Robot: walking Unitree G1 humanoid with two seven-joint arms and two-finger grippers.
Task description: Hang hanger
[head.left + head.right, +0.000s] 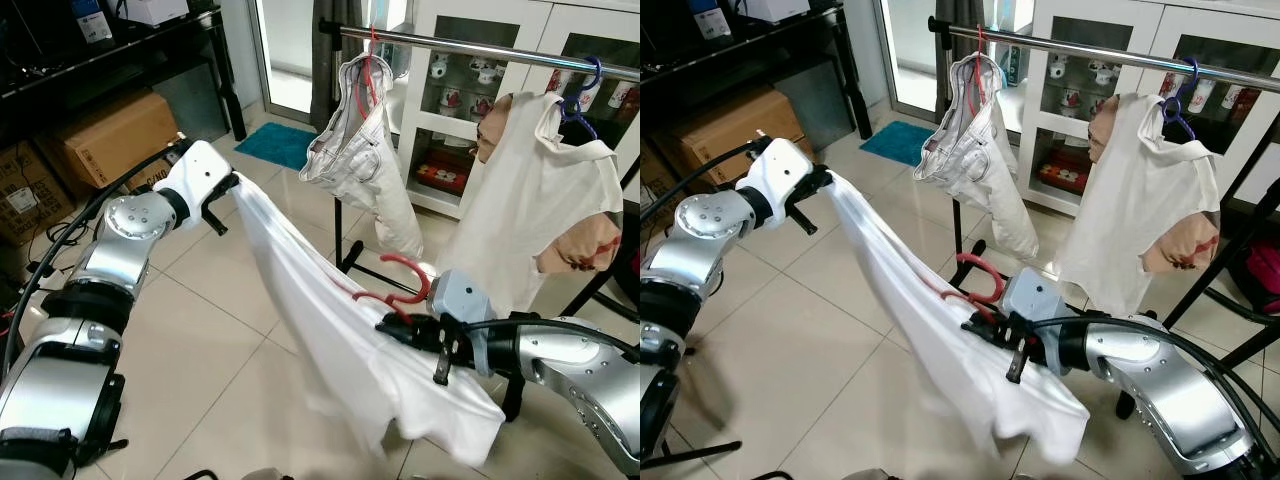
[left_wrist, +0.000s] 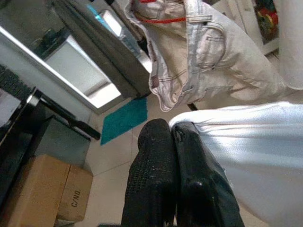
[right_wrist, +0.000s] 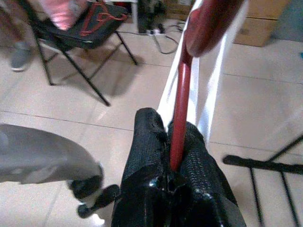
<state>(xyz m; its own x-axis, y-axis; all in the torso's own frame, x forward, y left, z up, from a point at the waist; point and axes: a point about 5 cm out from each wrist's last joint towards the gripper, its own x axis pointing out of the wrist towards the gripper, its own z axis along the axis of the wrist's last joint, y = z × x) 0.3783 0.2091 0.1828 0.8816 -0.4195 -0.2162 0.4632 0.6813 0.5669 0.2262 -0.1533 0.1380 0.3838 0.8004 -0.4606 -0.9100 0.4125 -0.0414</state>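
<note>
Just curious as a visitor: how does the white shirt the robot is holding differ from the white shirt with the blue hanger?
The held white shirt stretches between both hands, off the rail; the hanging shirt dangles from it. The held one's hanger is red, the other's blue. Both are white.

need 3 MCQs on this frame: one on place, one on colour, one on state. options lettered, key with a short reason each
1. Where is the beige jeans garment?
A. On the floor
B. Hanging on the metal rail
C. In the cardboard box

2. What colour is the hanger held by the right gripper?
A. Red
B. Blue
C. Green

3. What state is the left gripper in?
A. Open, holding nothing
B. Shut on the white shirt
C. Shut on the rail

Key: 1 B, it hangs from the rail by a red hanger. 2 A, a red shaft sits between the fingers. 3 B, white cloth is pinched between its fingers.
</note>
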